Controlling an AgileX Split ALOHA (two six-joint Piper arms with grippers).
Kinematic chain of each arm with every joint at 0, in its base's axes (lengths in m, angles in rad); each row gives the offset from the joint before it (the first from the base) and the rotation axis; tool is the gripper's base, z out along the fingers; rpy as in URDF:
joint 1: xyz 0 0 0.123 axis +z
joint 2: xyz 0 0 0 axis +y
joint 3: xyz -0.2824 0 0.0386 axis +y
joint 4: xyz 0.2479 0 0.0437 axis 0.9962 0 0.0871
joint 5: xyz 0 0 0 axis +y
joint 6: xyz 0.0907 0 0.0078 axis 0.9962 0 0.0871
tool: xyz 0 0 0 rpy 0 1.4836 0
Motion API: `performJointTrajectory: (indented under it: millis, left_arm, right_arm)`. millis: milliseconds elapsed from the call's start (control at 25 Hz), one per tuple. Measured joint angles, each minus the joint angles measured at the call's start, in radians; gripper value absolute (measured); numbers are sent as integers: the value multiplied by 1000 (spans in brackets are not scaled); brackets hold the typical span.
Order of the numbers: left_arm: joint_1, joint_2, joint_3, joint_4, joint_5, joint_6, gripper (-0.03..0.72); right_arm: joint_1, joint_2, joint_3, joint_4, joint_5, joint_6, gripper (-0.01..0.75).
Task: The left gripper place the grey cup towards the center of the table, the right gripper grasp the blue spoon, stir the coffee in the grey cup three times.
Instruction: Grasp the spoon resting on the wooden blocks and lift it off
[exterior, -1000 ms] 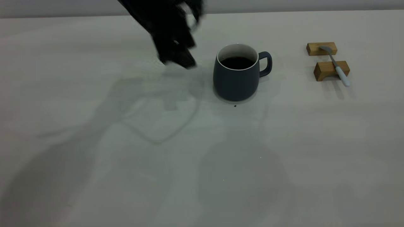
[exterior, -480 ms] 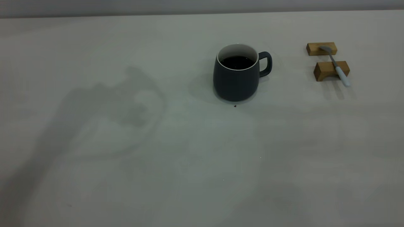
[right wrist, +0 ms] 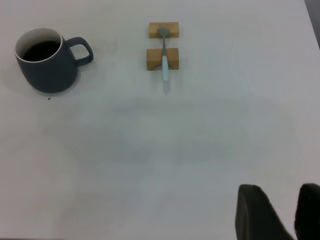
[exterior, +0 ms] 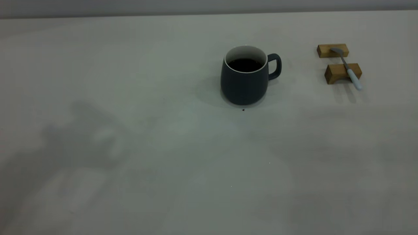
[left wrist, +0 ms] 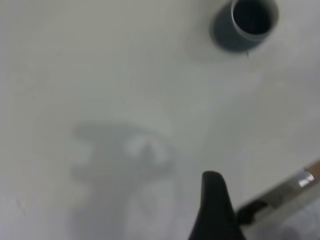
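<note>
The grey cup (exterior: 245, 78) stands upright a little right of the middle of the table (exterior: 130, 147), its handle toward the spoon, with black coffee (exterior: 245, 64) inside. The blue spoon (exterior: 351, 73) lies across two wooden blocks (exterior: 339, 72), bowl on the far one. Neither gripper shows in the exterior view. In the left wrist view my left gripper (left wrist: 215, 210) is far from the cup (left wrist: 247, 22) over bare table. My right gripper (right wrist: 289, 210) hangs open and holds nothing, well short of the spoon (right wrist: 164, 62) and cup (right wrist: 47, 62).
A tiny dark speck (exterior: 243, 109) lies just in front of the cup. An arm's shadow (exterior: 75, 140) falls on the table's left front. The table's edge and a metal strip (left wrist: 290, 185) show near the left gripper.
The left arm stood beside the cup a second ago and has pulled away out of the exterior view. Its shadow slid toward the front left. Cup and spoon have not moved.
</note>
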Motion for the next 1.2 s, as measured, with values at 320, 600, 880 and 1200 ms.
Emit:
performJointTrajectory:
  millis: [320, 600, 880, 1200]
  left_arm:
    - [0, -318, 514, 17, 0, -34, 585]
    - [0, -591, 822, 92, -5, -81, 585]
    - [0, -832, 945, 117, -84, -83, 585]
    - [0, -1007, 975, 121, -63, -84, 585]
  right_arm:
    - [0, 0, 0, 0, 0, 0, 238]
    - [0, 0, 0, 0, 0, 0, 238]
    - [0, 0, 0, 0, 0, 0, 238]
    - [0, 0, 0, 0, 0, 0, 238]
